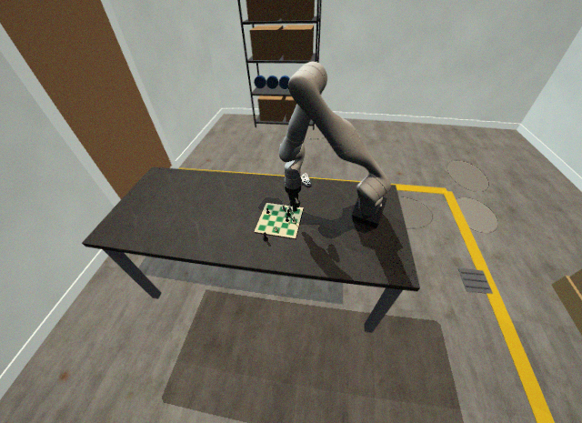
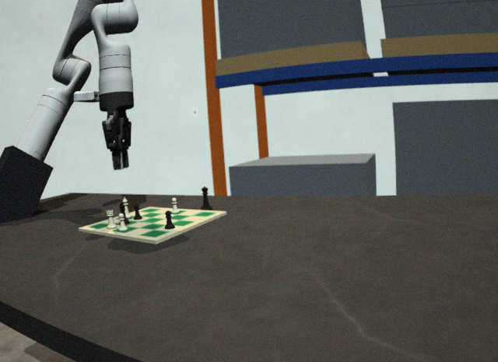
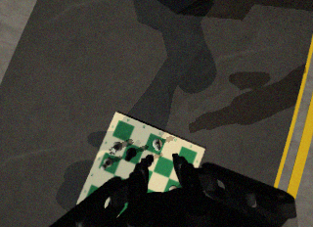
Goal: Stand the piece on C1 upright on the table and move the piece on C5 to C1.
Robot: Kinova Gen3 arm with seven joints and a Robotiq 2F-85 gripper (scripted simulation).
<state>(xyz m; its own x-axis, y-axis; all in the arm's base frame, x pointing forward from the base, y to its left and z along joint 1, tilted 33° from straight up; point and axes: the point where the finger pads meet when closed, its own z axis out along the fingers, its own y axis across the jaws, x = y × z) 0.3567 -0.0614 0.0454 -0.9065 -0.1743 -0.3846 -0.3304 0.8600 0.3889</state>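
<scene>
The green and cream board (image 1: 282, 235) (image 2: 156, 240) lies on the table. A tall black piece (image 1: 265, 237) (image 2: 205, 199) stands upright on the table just off the board. On the board stand a white pawn (image 2: 174, 205), a black pawn (image 2: 169, 220), a white rook (image 2: 110, 220), a second white pawn (image 2: 122, 223), a tall black piece (image 2: 123, 214), a tall white piece (image 2: 125, 206) and a small black pawn (image 2: 137, 212), all upright. Square labels are too small to read. My gripper (image 1: 295, 206) (image 2: 120, 167) (image 3: 159, 162) is partly open and empty, high above the board's crowded side.
The pieces near the rook stand close together. The arm's base (image 1: 368, 212) (image 2: 22, 183) stands on the table (image 1: 178, 212) (image 2: 305, 278) beside the board. A shelf rack (image 1: 282, 60) stands by the wall behind the table.
</scene>
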